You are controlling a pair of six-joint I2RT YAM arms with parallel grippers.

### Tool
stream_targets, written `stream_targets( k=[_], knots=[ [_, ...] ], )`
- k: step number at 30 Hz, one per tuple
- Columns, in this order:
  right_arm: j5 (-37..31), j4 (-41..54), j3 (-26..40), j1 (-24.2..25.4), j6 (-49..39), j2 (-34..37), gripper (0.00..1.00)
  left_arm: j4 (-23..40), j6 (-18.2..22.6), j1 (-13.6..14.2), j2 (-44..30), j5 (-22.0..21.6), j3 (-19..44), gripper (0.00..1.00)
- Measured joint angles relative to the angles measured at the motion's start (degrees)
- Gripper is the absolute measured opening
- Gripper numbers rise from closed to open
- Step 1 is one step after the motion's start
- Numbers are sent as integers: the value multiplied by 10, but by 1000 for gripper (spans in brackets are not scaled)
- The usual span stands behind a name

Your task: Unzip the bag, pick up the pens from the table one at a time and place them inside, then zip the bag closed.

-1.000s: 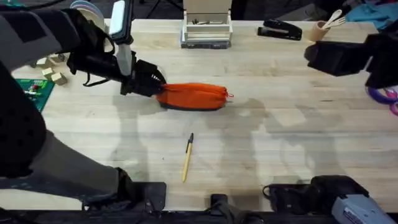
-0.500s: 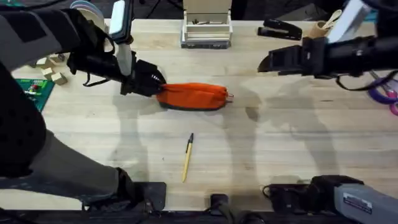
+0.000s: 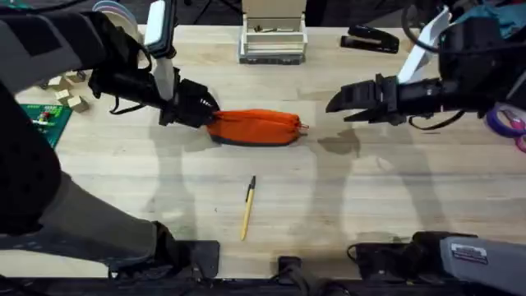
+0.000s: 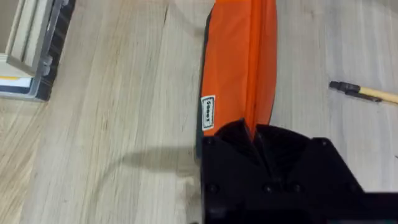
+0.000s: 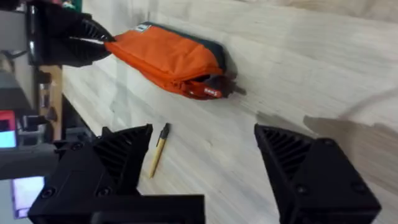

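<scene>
Orange fabric of the bag (image 3: 253, 127) lies lengthwise on the light wood counter (image 3: 370, 205), its zipper running along the top and a small pull at the end nearest the right gripper (image 3: 335, 104). The left gripper (image 3: 205, 115) is clenched on the opposite end of the bag, its black fingers pinching the fabric right at the zipper seam; in the left wrist view the bag (image 4: 239, 68) stretches away from that gripper (image 4: 255, 134), with a small white label on its side. The zipper looks closed along its length, so what is inside cannot be told. The right gripper hovers above the counter just beyond the pull end of the bag, apart from it, with its fingers spread wide and holding nothing; in the right wrist view its two black fingers (image 5: 121, 155) frame the bag (image 5: 168, 59) and its pull. A single pen (image 3: 247, 208) with a tan-yellow barrel and black end rests on the counter, well apart from both grippers, on the near side of the bag and closer to the arms' bases. It shows in the left wrist view (image 4: 367, 92) off to the side of the bag, and in the right wrist view (image 5: 157, 151) near the gripper's finger. A metal tray (image 3: 272, 41) and a black stapler (image 3: 370, 39) sit at the far edge of the counter.
</scene>
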State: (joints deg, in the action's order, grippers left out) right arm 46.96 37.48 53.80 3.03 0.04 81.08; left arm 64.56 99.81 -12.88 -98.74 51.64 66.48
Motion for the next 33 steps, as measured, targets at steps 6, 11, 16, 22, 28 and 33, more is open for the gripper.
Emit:
stream_targets(
  k=[6, 11, 16, 22, 28, 33],
  knots=[
    [20, -19, -33, 0, 13, 0, 997, 0, 0, 0, 0, 0, 0, 42],
    [24, -20, -38, 0, 17, 0, 997, 0, 0, 0, 0, 0, 0, 42],
    [24, -28, -38, -4, 50, 0, 997, 0, 0, 0, 0, 0, 0, 43],
    [12, -61, -46, -26, 66, 4, 997, 0, 0, 0, 0, 0, 0, 43],
    [6, -110, -49, -44, 98, 32, 997, 0, 0, 0, 0, 0, 0, 43],
    [4, -155, -49, -71, 137, 80, 997, 0, 0, 0, 0, 0, 0, 43]
  ],
)
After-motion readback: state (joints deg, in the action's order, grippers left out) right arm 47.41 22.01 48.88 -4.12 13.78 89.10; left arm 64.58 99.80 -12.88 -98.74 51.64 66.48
